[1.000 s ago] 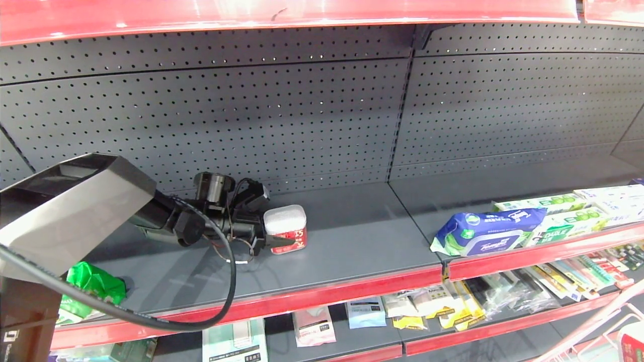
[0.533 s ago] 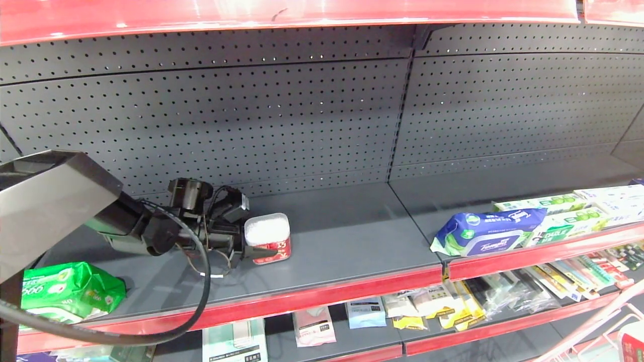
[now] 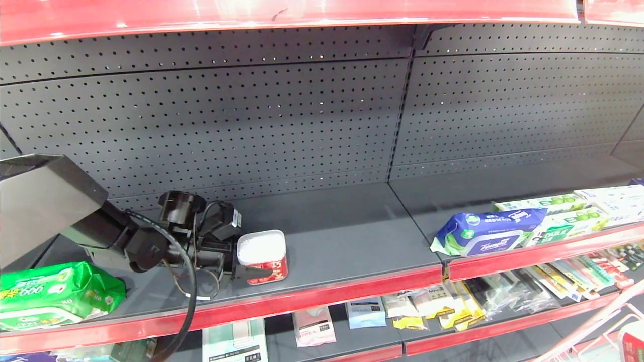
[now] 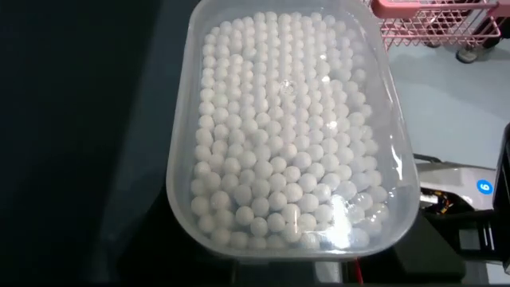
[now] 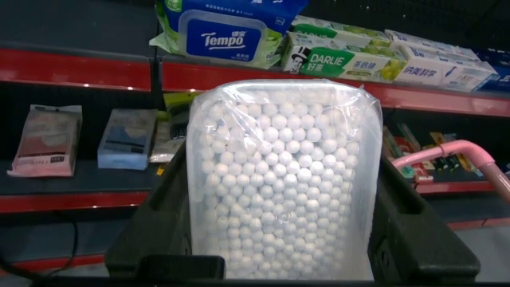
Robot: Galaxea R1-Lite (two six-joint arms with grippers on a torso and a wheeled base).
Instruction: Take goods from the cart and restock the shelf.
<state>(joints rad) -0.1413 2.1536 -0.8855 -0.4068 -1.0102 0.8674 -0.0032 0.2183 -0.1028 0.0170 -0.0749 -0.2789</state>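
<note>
Green wrapping marks the left end: the green wipes pack [image 3: 55, 296] lies at the near edge of the shelf [image 3: 352, 236]. You see far more of it than a second ago, because the left arm has swung left and drawn back toward the near edge.

Just right of it, your left gripper [image 3: 259, 272] is closed on the red-labelled base of the tub [image 3: 261, 247], one finger on each side. The tub has travelled with it, leftward and nearer. It stands upright, low at the shelf board; you cannot tell whether it touches.

The left wrist view adds what the tub holds: small white beads behind clear plastic, with the pink wire cart [image 4: 434, 24] beyond.

Farther right on the shelf, unmoved, lie the blue-and-white wipes pack [image 3: 485, 231] and then the toothpaste boxes [image 3: 553, 203]. Both carry print, as does the tub's label.

In the right wrist view your right gripper [image 5: 283, 239] clamps a second tub [image 5: 283, 159] of white beads between its dark fingers [image 5: 159, 215]. It faces those same goods and the sachets [image 5: 48, 139] on the shelf below.
</note>
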